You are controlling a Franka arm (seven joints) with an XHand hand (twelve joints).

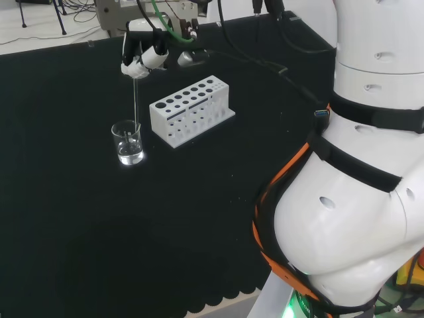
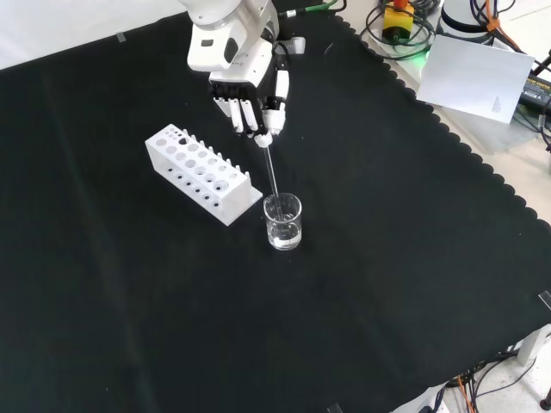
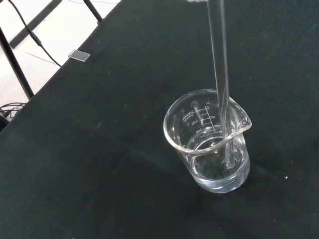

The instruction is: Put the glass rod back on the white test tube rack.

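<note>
Robot hand [image 2: 256, 103] upper centre pinches glass rod [image 2: 270, 170] upright, tip in beaker [image 2: 283, 222]; lift must clear rim before white rack [image 2: 201, 172]

This is a robotics lab set up as a chemistry workplace. A bench [image 2: 413, 284] draped in black cloth with a scalloped edge carries laboratory ware: a white test tube rack [image 1: 191, 109] with rows of round holes and a clear graduated beaker [image 3: 209, 142] with a glass rod [image 3: 221, 74] standing in it. Loose cables [image 2: 405, 30] and equipment lie beyond the cloth, and a white robot arm [image 1: 358, 199] with black straps stands at the bench.
</note>
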